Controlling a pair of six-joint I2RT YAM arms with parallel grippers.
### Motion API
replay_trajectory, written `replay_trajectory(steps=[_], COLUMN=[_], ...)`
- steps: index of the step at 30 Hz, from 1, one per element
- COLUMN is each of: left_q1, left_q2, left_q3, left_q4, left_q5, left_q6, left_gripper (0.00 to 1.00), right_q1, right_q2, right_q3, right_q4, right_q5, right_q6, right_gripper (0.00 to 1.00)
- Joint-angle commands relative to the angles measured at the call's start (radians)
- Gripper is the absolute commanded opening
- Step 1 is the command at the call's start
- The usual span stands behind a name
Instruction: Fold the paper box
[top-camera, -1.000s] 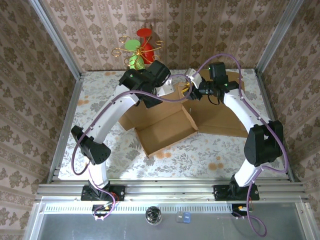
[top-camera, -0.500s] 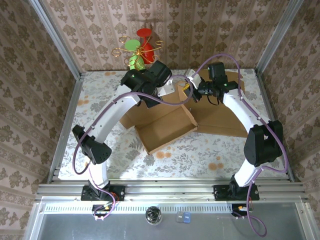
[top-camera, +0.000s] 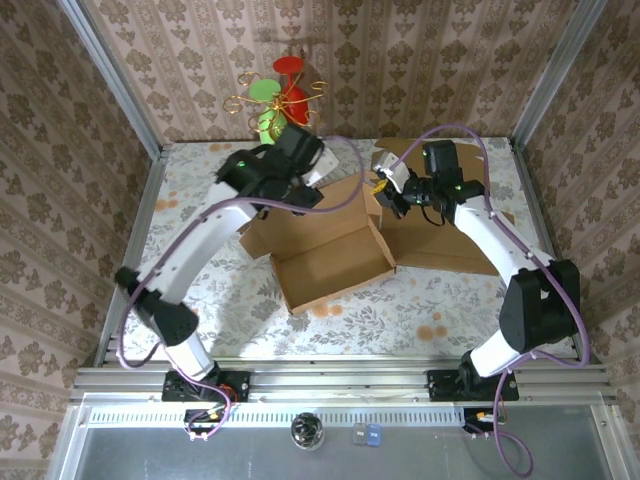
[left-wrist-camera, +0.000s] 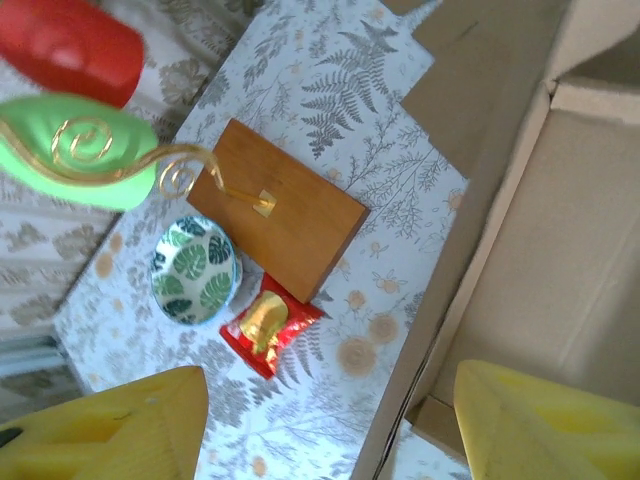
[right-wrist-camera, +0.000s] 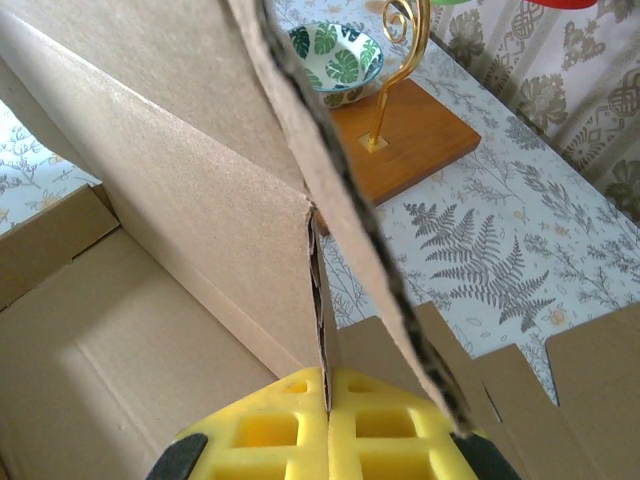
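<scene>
So the table (top-camera: 200, 270) has a flowery cloth on it. The paper box (top-camera: 330, 258) sits about mid-table, a bit toward the far edge. It's half folded: an open tray with low walls facing the near edge. A separate flat cardboard sheet lies toward the right edge and far right corner.

The right gripper (right-wrist-camera: 328, 400) is at the box's far right corner, with its yellow pads pinched tight on an upright cardboard flap (right-wrist-camera: 300, 170). The flap's raw edge runs out of the jaws and leaves much of the tray in view of that wrist camera.

The left gripper (left-wrist-camera: 325, 425) hangs above the box's far left side with its jaws spread wide and nothing in them. One finger is over the cardboard edge and the other is over bare cloth.

Past the box, along the far edge, there's a wooden stand (left-wrist-camera: 278, 205) with a curly gold wire holding red and green pieces. A leaf-print bowl (left-wrist-camera: 195, 270) is just beside the stand. A small red packet (left-wrist-camera: 268, 322) lies next to both, near the box's wall without touching it.
</scene>
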Motion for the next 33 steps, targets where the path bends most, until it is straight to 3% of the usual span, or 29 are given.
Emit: replay_trajectory(steps=[1, 8, 14, 16, 20, 24, 33], left_q1=[0.064, 0.141, 0.395, 0.439, 0.478, 0.513, 0.494], left_q2=[-0.175, -0.448, -0.549, -0.534, -0.47, -0.424, -0.33], left_q3=[-0.148, -0.524, -0.751, -0.771, -0.756, -0.744, -0.716], left_q4=[0.091, 0.137, 0.226, 0.25, 0.249, 0.284, 0.322], left_q5=[0.108, 0.134, 0.389, 0.448, 0.459, 0.51, 0.575], left_q6=[-0.194, -0.339, -0.343, -0.283, -0.188, -0.162, -0.167], left_gripper=[0.72, 0.72, 0.69, 0.7, 0.72, 0.72, 0.56], right_q1=[-0.017, -0.038, -0.052, -0.055, -0.057, -0.057, -0.057], right_q2=[-0.05, -0.113, -0.138, -0.14, -0.138, -0.138, -0.137], right_q3=[-0.037, -0.128, -0.165, -0.165, -0.159, -0.158, -0.164], right_q4=[0.047, 0.095, 0.088, 0.087, 0.083, 0.082, 0.092], right_q5=[0.019, 0.045, 0.044, 0.041, 0.039, 0.038, 0.039], right_q6=[0.036, 0.081, 0.08, 0.082, 0.082, 0.086, 0.098], right_gripper=[0.0, 0.0, 0.0, 0.0, 0.0, 0.0, 0.0])
